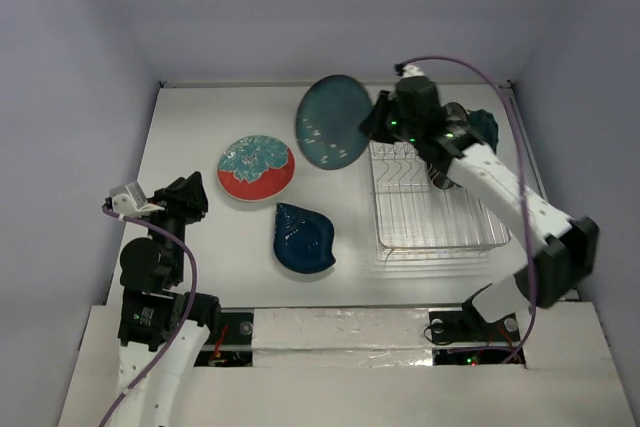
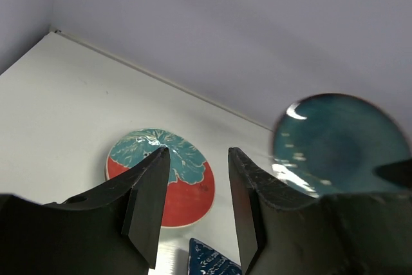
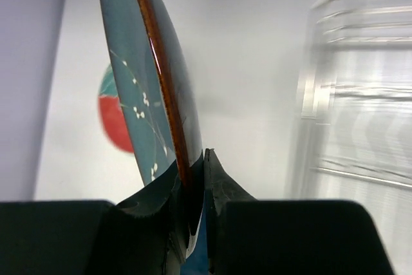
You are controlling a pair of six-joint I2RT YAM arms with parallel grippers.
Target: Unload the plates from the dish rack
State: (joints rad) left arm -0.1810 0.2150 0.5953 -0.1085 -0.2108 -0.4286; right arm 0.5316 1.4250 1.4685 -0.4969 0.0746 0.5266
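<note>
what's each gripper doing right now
left gripper: open, holding nothing
right gripper: closed on the rim of the teal plate

White worktop (image 1: 190, 127): red-and-teal plate (image 1: 256, 168) flat at centre-left; dark blue leaf-shaped plate (image 1: 304, 239) just nearer, apart from it; wire dish rack (image 1: 437, 215) at right.

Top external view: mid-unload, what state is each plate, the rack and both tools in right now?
Teal plate: lifted, tilted on edge, gripped at its rim.
Red-and-teal plate: lying flat on the table.
Dark blue leaf plate: lying flat on the table.
Dish rack: near rows show no plates.
Another teal dish: at the rack's far right corner, partly hidden.
Right tool: shut on the teal plate.
Left tool: open, empty.
</note>
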